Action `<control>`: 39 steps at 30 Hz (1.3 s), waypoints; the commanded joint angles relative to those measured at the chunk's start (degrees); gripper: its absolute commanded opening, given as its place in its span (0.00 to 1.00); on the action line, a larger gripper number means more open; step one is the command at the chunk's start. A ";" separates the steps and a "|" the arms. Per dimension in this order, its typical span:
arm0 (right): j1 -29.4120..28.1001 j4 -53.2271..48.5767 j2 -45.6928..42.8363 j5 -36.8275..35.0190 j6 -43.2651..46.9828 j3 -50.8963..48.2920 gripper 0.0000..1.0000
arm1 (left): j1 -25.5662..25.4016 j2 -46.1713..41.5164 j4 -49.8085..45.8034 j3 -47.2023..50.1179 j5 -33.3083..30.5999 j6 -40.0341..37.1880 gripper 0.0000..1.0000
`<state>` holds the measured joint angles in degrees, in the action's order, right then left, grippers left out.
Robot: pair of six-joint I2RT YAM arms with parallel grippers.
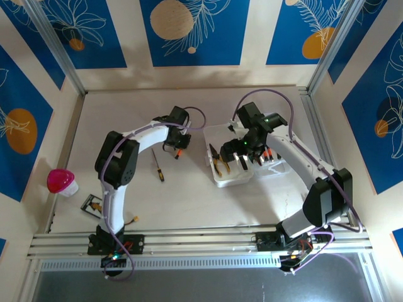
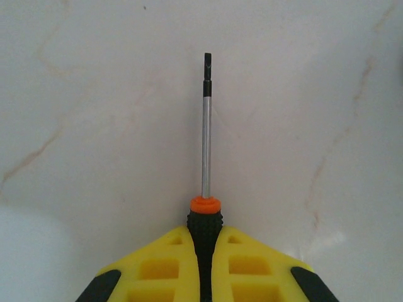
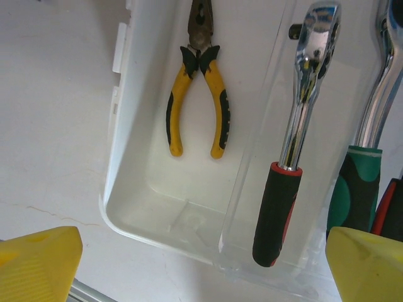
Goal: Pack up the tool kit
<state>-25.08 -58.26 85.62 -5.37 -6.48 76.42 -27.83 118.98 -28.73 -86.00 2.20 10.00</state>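
The clear plastic tool case (image 1: 236, 179) lies open on the white table (image 1: 189, 201), right of centre, in front of the right arm. In the right wrist view, one pair of yellow-handled pliers (image 3: 198, 94) lies flat in the case's left compartment, jaws pointing away. The next compartment holds one chrome ratchet wrench with a black and red grip (image 3: 289, 157). Just beside it lies a second ratchet wrench with a green grip (image 3: 362, 176), and a red-and-black handle (image 3: 391, 207) is cut off by the frame edge.

The right gripper (image 3: 201, 245) hangs over the case with its yellow fingers spread wide, grasping nothing.

Left of the case, the left gripper (image 2: 206, 234) is clenched on the black handle of one screwdriver (image 2: 206, 145), whose orange collar and steel shaft jut forward over the table. Whether the tip touches the surface cannot be told. A second screwdriver (image 1: 157, 165) lies loose on the table, near the left arm.

Well apart at the table's left edge sit one pink-and-white cup-like container and one black-edged rectangular frame (image 1: 91, 203).
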 commanded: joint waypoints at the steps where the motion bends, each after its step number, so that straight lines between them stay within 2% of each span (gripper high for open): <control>1: 0.82 3.36 -3.18 4.19 0.38 -1.64 0.99 | 0.83 -9.05 0.00 0.71 8.88 1.97 0.00; 5: 1.17 13.29 -7.13 12.10 -2.34 -5.26 0.99 | 0.76 -16.69 4.19 1.21 19.06 6.62 0.00; 8: 0.98 24.60 -10.23 19.41 -6.43 -9.40 1.00 | 0.76 -20.75 11.70 2.82 27.76 13.69 0.00; 10: 0.74 32.47 -11.64 23.80 -9.39 -12.02 0.96 | 0.68 -22.45 19.40 4.49 34.26 20.35 0.00; 14: -0.16 42.87 -12.52 27.64 -13.70 -14.79 0.84 | 0.00 -24.38 31.88 7.77 40.04 30.24 0.00; 21: -0.90 51.77 -11.88 29.80 -17.93 -15.76 0.66 | -0.95 -25.86 36.88 10.39 40.42 33.78 0.00; 28: -1.31 51.90 -7.73 30.08 -19.09 -13.43 0.55 | -1.56 -25.46 40.81 11.64 41.53 36.13 0.00; 39: -1.37 51.58 -6.75 29.49 -19.11 -11.83 0.13 | -2.20 -25.02 42.19 11.99 42.38 36.94 0.00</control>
<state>-26.20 -7.16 78.98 23.00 -26.04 62.81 -29.17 94.17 11.44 -74.28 42.61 46.24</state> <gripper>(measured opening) 0.157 0.043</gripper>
